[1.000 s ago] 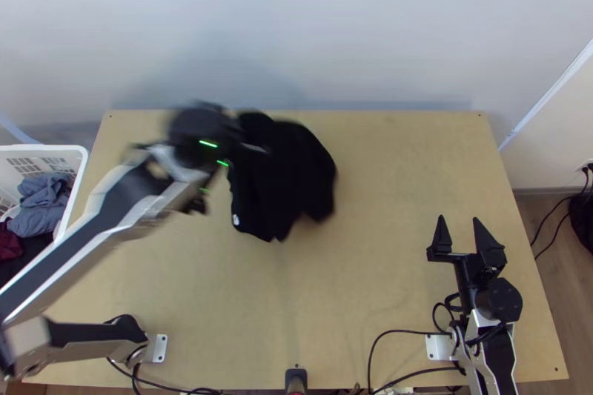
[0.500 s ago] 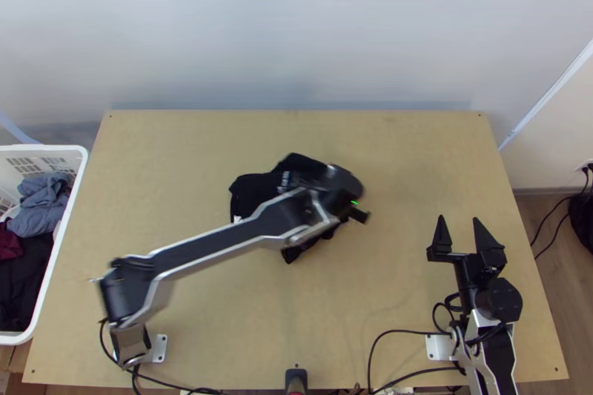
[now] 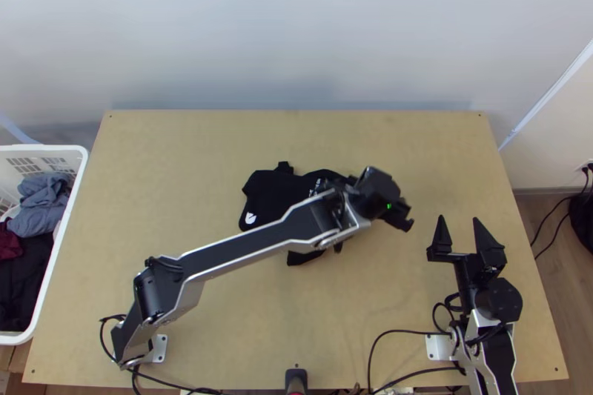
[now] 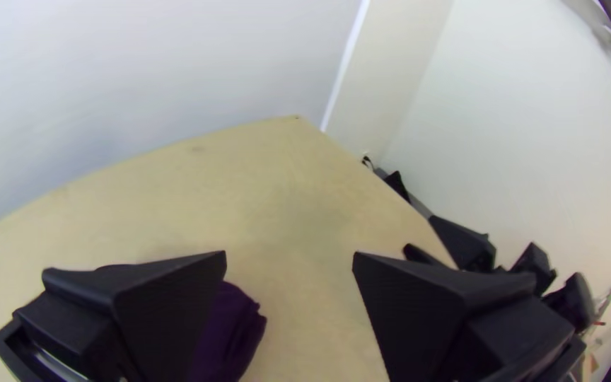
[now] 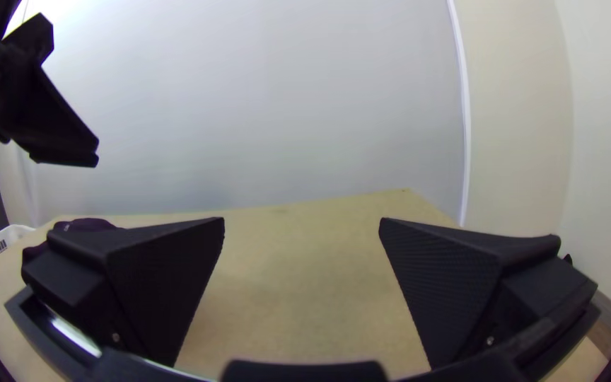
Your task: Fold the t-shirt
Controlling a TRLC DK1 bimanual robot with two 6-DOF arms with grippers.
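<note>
Your left arm (image 3: 248,242) spans the bunched black T-shirt (image 3: 272,192), both pairs of jaws apart, where dipping too low could drag it into deeper creases.

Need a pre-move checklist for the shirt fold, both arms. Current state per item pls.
1. T-shirt spread flat: not ok, it lies bunched on the table.
2. Visible cloth inside the table edges: ok.
3. Left gripper ready to grasp: ok, jaws apart with nothing clamped.
4. Right gripper ready to grasp: ok, jaws apart and empty, away from the cloth near the table's right side.
5. Top view onto the whole shirt: not ok, the left arm crosses over part of it.
6. Hem and both sleeves identified: cannot tell, folds and the arm hide too much.
</note>
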